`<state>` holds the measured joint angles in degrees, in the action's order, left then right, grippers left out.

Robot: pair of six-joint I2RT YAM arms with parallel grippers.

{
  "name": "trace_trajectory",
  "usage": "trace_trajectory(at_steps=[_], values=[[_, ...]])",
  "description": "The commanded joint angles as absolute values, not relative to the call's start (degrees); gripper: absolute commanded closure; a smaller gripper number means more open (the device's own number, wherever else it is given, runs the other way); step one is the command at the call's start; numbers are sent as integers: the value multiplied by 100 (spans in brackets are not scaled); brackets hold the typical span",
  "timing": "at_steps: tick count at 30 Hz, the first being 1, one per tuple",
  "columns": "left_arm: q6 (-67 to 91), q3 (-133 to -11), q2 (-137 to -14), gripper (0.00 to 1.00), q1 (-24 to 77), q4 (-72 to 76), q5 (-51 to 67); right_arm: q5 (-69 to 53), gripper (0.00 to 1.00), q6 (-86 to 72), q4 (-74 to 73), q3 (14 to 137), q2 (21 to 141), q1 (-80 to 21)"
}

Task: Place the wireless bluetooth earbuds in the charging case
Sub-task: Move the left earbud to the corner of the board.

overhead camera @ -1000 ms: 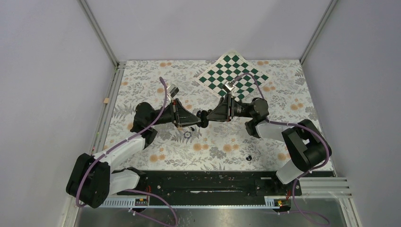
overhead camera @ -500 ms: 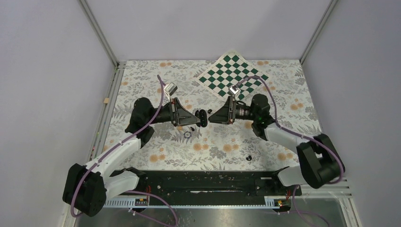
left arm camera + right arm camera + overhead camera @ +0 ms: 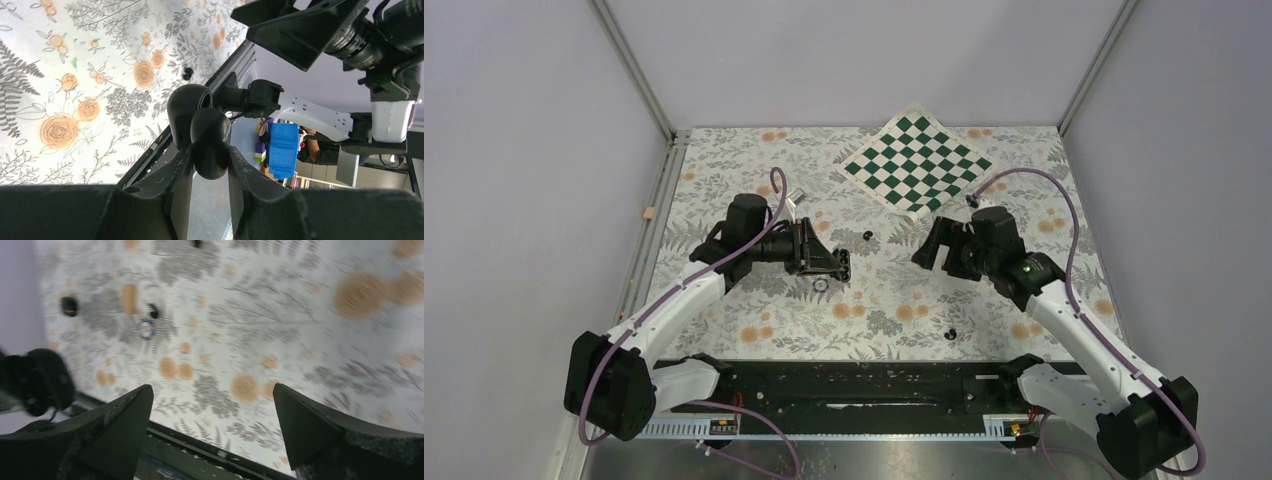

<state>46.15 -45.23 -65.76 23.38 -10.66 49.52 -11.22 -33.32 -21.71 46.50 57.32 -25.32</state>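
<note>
**A:** How will these handle?

**B:** They look tiny, glossy and light, so a hard pinch would likely squirt them out. Take each across its widest part. The far earbud lies on the floral cloth between your arms. The near earbud is close to the front rail.

**A:** And the jaws?

**B:** Your left gripper is clamped on the charging case, lid open. Your right gripper stands wide and holds nothing.

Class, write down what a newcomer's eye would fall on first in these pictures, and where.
The green-and-white checkered mat at the far edge of the flowered table stands out most. Mid-table, the left gripper clamps the open black charging case, while the right gripper hangs open and empty.
</note>
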Motion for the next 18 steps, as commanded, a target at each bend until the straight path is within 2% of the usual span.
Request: trace_trajectory(at_steps=[1,6,10,14,18], values=[[4226,-4661,-6574,100,2312,-1423,4690,538,5,-3843,-3583,4373,5483,-2505],[4073,-4666,-6531,100,2320,-1642,4580,939,18,-4298,-4543,3943,5068,-2514],[4061,-4682,-6534,100,2328,-1621,4566,707,40,-4962,-4690,3179,4247,-2514],[4146,-4680,-6551,100,2383,-1435,4569,430,44,-5542,-4662,2426,3772,-2514],[4227,-4695,-6624,100,2480,-1250,4651,64,47,-5667,-4121,2076,3854,-2529]])
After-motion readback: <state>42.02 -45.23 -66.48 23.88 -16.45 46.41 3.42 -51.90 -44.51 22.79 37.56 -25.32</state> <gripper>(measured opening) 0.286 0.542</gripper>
